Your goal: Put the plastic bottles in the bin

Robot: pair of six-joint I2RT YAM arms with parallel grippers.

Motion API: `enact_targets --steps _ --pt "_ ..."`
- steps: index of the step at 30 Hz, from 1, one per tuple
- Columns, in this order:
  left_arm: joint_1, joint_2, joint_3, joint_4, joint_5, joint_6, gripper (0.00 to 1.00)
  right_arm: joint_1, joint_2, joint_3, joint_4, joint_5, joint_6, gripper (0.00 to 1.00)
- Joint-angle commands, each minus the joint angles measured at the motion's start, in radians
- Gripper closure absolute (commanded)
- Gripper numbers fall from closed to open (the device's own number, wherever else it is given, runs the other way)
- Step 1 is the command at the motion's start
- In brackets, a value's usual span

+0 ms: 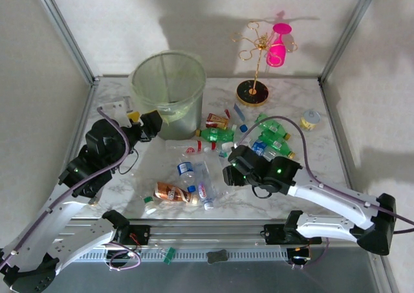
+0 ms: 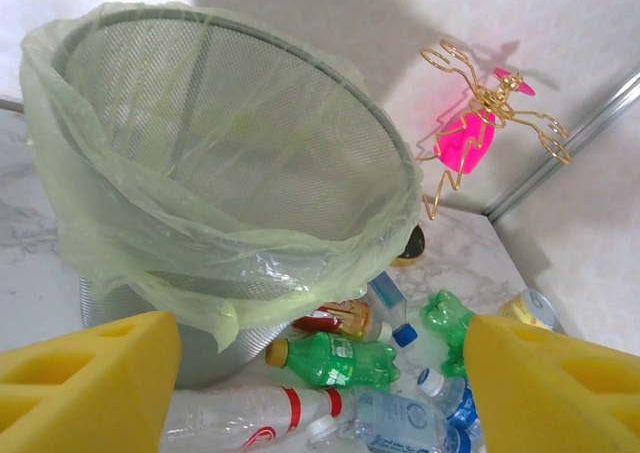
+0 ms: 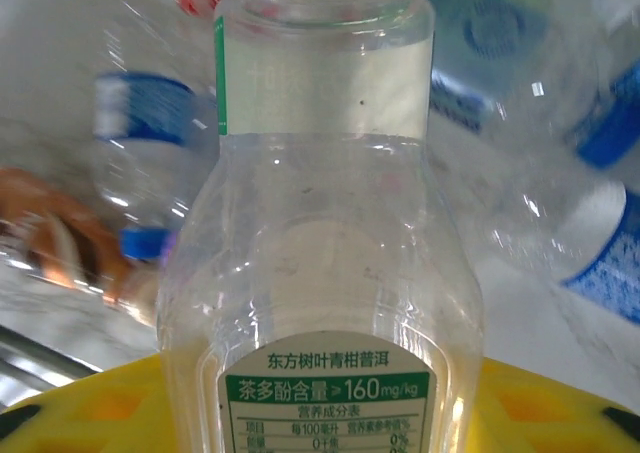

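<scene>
Bottle pick-up, right arm. The right jaws are clamped on a clear bottle [image 3: 320,273] with a green-and-white label. In the right wrist view the yellow pads [image 3: 90,413] sit against both of its flanks. The bottle's long axis runs straight out ahead of the jaws, with the labelled body close to the wrist and the narrower end pointing away. It looks sharp against a blurred background, which suggests it is riding with the arm.

The grip sits over the heap of loose bottles at the middle of the surface [image 1: 323,160]. A green bottle [image 1: 217,135] lies just beyond the heap and a brown one [image 1: 171,193] lies to its left.

The bin [image 1: 169,89] stands upright at the far left, well apart from the right jaws, and its lined rim is above every bottle. From the held bottle it lies away and to the left, across the heap.

The left jaws are wide apart with nothing between them, just beside the bin's near wall. That arm is the nearer one to the bin.

The coming move probably needs a lift high enough to clear the rim, then a far-left carry. The risk is probably brushing the waiting left arm.
</scene>
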Motion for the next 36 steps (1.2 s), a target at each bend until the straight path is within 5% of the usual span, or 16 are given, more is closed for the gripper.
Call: enact_targets --steps 1,9,17,25,36 --pt "0.000 -0.037 -0.009 0.002 -0.097 0.005 0.25 0.012 -0.007 0.113 0.061 0.021 -0.093 0.48" --pt "0.000 -0.129 -0.065 0.021 -0.280 0.007 0.26 -0.030 0.207 0.470 0.174 0.002 -0.298 0.48" --pt "0.000 -0.154 -0.101 0.051 -0.333 0.045 0.27 -0.215 0.536 0.927 0.301 -0.268 -0.356 0.49" --pt "0.000 -0.187 -0.178 0.127 -0.376 0.104 0.27 -0.271 0.926 1.381 0.233 -0.309 -0.405 0.49" --pt "0.000 -0.237 -0.275 0.194 -0.432 0.107 0.27 -0.281 1.113 1.418 0.277 -0.383 -0.427 0.48"
